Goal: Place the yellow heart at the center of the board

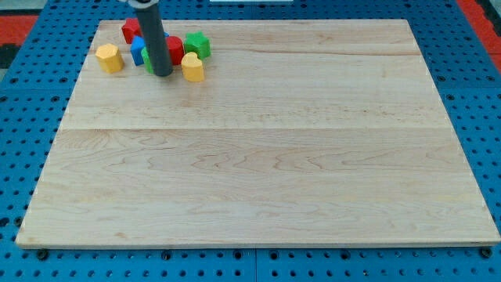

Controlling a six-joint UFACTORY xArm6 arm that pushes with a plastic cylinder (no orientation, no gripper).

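The yellow heart (192,67) lies near the board's top left, at the right edge of a cluster of blocks. My tip (162,74) stands just left of it, a small gap apart, in front of the cluster. Behind the rod are a red block (174,48), a blue block (138,51), a green block mostly hidden by the rod (147,63), and another red block (131,30). A green star-like block (198,45) sits above the yellow heart. A second yellow block, hexagon-like (109,58), lies at the cluster's left.
The wooden board (258,157) lies on a blue pegboard surface (31,94). All blocks are grouped in the board's top-left corner.
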